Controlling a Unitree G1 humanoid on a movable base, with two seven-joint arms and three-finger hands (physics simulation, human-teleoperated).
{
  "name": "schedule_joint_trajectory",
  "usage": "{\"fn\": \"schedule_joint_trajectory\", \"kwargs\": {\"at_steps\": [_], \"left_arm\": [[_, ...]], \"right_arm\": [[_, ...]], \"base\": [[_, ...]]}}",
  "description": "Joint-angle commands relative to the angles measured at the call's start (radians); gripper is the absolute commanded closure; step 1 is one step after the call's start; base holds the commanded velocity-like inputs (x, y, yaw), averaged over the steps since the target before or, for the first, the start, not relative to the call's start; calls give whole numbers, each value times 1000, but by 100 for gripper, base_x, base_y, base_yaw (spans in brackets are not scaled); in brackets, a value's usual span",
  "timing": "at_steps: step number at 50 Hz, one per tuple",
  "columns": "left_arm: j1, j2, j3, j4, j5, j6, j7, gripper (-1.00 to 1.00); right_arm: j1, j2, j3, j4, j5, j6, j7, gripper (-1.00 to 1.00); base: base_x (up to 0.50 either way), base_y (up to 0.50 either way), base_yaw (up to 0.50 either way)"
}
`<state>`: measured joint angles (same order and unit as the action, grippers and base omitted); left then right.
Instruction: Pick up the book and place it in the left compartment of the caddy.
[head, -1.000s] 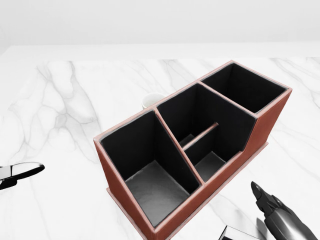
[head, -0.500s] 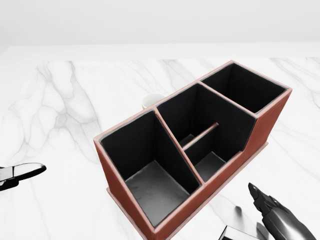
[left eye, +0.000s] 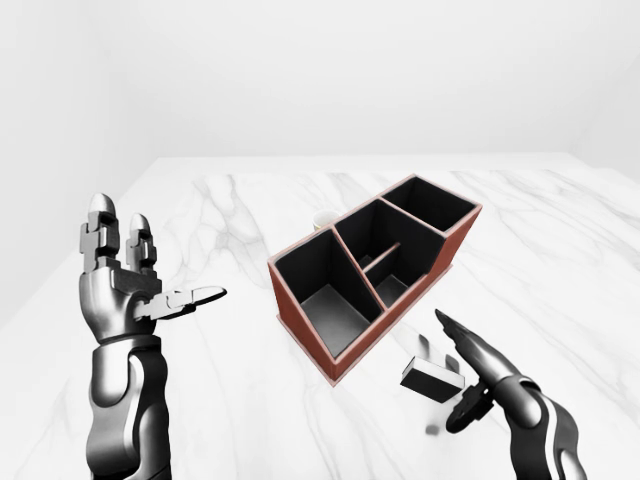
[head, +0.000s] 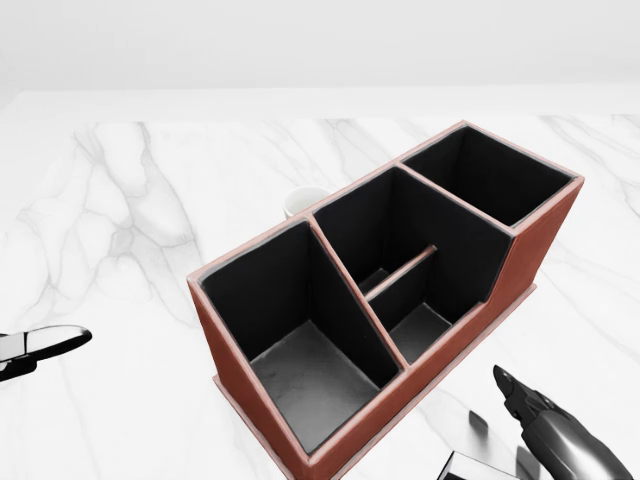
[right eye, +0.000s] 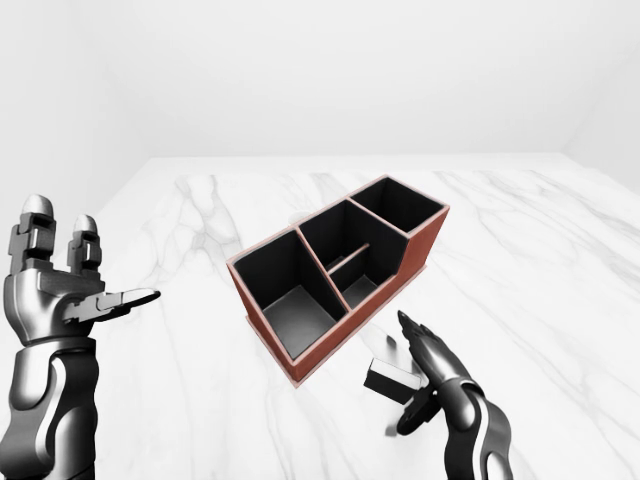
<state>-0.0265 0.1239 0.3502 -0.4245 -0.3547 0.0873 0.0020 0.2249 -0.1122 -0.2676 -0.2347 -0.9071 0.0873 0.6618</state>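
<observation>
A red-brown caddy (left eye: 455, 243) with black compartments stands askew on the white marble table (left eye: 250, 390). Its left compartment (left eye: 330, 305) holds nothing. The book (left eye: 431, 379), small, white and black-edged, rests on the table to the right of the caddy's near corner. My right hand (left eye: 455, 372) is open beside it, with long, nearly straight fingers. The head view catches only one corner of the book (head: 468, 468). Far left of the caddy, my left hand (left eye: 150, 252) is raised, open and holding nothing.
A small white cup (head: 304, 200) stands just beyond the caddy's far wall. The caddy's middle section is split by a low divider (head: 402, 271), and a third compartment (head: 490, 175) sits at its right end. The table's edge runs along the left.
In the head view my right hand has crept slightly leftward toward the caddy's near corner. The left hand and the caddy have not moved.
</observation>
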Motion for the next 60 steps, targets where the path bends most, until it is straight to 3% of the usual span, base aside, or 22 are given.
{"fn": "schedule_joint_trajectory", "kwargs": {"at_steps": [1,38,39,40,41,60], "left_arm": [[-3,1,1,1,-1,0,2,-100],[-7,4,4,9,-4,0,3,-100],[-8,4,3,16,-2,0,2,-100],[-8,4,2,18,-2,0,2,-100],[-5,4,3,9,-4,0,4,-100],[-3,3,2,7,-4,0,2,-100]], "right_arm": [[-27,-19,0,33,7,0,5,-100],[-101,-78,46,265,110,0,-92,-100],[-97,-79,50,264,106,0,-93,-17],[-96,-78,50,261,106,0,-94,85],[-88,-77,58,256,100,0,-91,100],[-110,-70,65,192,93,0,-73,100]], "base": [[0,0,0],[0,0,0],[0,0,0],[0,0,0],[0,0,0],[0,0,0]]}}
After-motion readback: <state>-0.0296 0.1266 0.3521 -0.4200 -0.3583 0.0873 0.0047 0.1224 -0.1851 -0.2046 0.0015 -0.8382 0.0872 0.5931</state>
